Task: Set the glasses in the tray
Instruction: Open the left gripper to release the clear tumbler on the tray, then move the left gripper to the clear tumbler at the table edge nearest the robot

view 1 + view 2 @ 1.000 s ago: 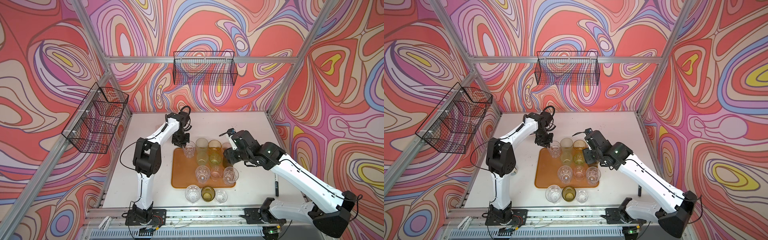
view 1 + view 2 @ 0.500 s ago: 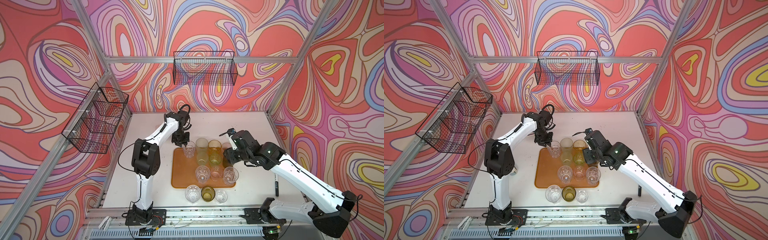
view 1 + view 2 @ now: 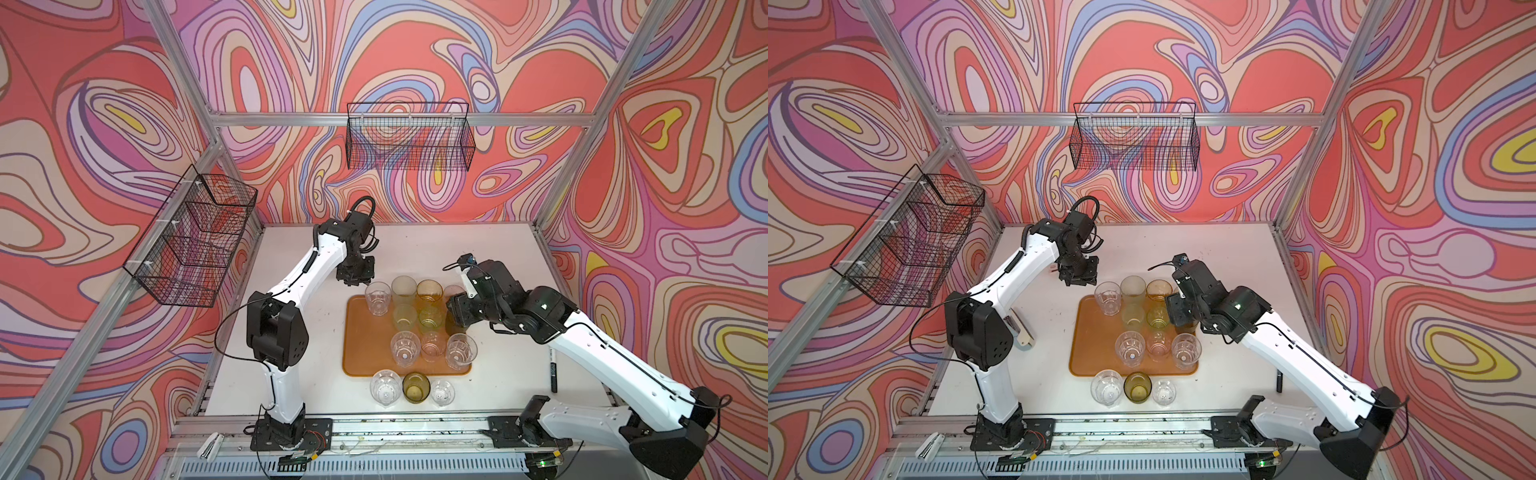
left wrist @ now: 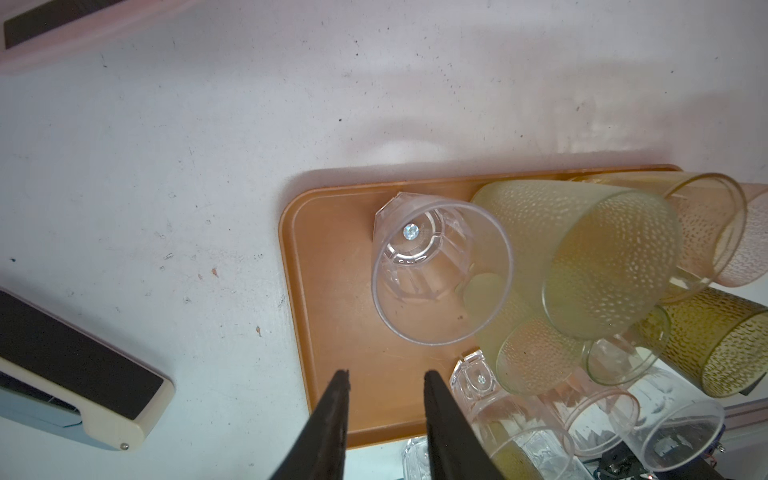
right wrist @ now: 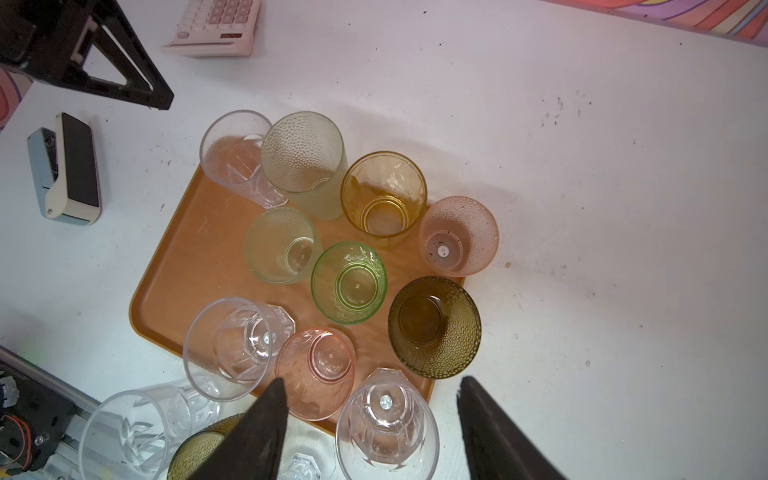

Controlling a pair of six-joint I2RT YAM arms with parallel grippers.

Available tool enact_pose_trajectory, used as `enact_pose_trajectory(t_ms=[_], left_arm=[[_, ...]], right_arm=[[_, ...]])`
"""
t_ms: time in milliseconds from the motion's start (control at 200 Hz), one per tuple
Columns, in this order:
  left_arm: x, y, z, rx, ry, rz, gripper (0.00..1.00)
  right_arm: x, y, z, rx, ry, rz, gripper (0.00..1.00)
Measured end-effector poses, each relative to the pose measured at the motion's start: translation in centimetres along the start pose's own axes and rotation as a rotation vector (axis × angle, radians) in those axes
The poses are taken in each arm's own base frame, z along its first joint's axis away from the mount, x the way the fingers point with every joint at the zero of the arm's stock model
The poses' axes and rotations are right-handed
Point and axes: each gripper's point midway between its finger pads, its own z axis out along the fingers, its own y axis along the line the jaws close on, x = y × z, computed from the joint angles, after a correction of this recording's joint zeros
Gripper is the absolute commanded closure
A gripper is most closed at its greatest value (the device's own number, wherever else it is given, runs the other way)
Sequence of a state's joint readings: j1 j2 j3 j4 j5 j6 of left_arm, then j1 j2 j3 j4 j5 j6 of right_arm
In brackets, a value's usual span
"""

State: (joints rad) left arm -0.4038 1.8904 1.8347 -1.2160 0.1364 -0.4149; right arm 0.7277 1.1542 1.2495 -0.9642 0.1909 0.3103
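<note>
Orange-brown and low-rimmed, the tray lies on the white counter between the two arms, and most of the glasses stand upright on it. Along its far edge a clear faceted glass stands in the far-left corner with a tall frosted glass, an amber glass and a pink dimpled glass beside it; whether the pink one sits fully inside the rim cannot be told. Nearer the middle stand a pale green glass, a brighter green glass and a dark olive glass, and along the near edge two clear glasses and a pink one. Three more glasses stand on the counter just off the tray's near edge: a clear glass, an olive glass and a small clear glass. The left gripper hovers above the tray's far-left corner beside the clear faceted glass, its jaws slightly parted and grasping nothing. The right gripper hangs over the tray's right side, jaws spread wide and empty. A stapler and a calculator lie on the counter left of the tray, and a black marker lies to its right.
</note>
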Motion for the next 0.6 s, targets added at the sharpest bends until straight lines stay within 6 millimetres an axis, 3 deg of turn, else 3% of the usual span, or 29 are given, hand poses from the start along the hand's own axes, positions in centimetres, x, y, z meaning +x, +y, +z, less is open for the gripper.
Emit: enact_pose_trajectory(t_ms=[381, 601], left_arm=[[1.0, 0.3, -2.0, 0.004, -0.021, 0.045, 0.64], [2.7, 0.7, -3.0, 0.017, -0.020, 0.070, 0.64]], right_arm=[[-0.8, -0.3, -0.2, 0.016, -0.044, 0.030, 0.29], [-1.0, -0.4, -0.1, 0.023, -0.054, 0.048, 0.28]])
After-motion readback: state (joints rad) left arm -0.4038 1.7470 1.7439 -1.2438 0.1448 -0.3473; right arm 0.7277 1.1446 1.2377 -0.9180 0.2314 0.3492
